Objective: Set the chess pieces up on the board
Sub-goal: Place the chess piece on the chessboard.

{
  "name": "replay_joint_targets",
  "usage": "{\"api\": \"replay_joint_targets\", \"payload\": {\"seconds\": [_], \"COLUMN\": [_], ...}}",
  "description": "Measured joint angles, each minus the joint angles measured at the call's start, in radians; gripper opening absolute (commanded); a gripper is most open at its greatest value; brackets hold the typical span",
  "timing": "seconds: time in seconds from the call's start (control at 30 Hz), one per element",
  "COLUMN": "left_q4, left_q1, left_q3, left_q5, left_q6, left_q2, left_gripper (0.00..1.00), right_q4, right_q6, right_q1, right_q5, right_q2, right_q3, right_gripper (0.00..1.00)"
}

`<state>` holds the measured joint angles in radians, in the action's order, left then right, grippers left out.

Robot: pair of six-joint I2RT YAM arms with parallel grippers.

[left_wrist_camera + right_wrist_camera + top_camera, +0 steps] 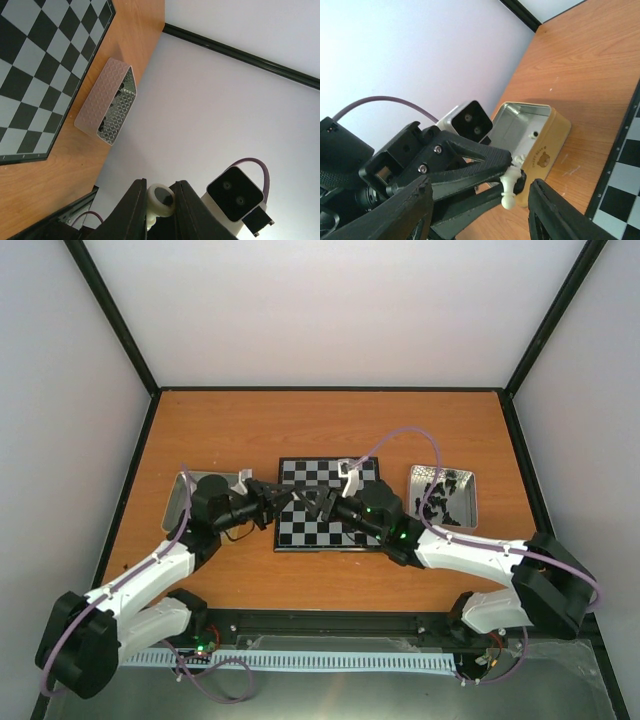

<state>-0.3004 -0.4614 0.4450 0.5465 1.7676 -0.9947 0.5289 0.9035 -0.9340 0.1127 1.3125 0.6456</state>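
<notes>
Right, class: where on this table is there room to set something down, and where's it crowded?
Bare: the table's far strip, between the board and the back wall. Crowded: over the board, where the left gripper, holding a white piece, faces the right gripper.

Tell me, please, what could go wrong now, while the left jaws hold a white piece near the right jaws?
1. The white piece sits only at the very tips of the shut left jaws, so it may slip and fall onto the board.
2. The right jaws stand open and very near the left ones; if they close off target, fingers may collide or knock the piece away.
</notes>
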Motion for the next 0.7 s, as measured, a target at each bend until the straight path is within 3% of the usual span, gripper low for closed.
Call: {"api": "replay_joint_targets", "payload": {"seconds": [0.3,0.7], "left_q4": [-0.024,-0.044], "left_q1": [-0.001,-0.001], "left_q3": [-0.034,-0.052], "left_q5": [-0.003,-0.003], "left_q6": [0.08,0.106], "left_q2": [0.051,0.057], "left_gripper": [0.11,0.11], "right_q4": [0.046,0.073], "right_q6": [0.037,0.058], "right_q1": [-0.031,-0.043], "right_q5": [-0.002,0.0], "right_q2": [0.079,0.097], "right_q3": [0.017,0.017], "right_gripper": [0.45,0.28]}}
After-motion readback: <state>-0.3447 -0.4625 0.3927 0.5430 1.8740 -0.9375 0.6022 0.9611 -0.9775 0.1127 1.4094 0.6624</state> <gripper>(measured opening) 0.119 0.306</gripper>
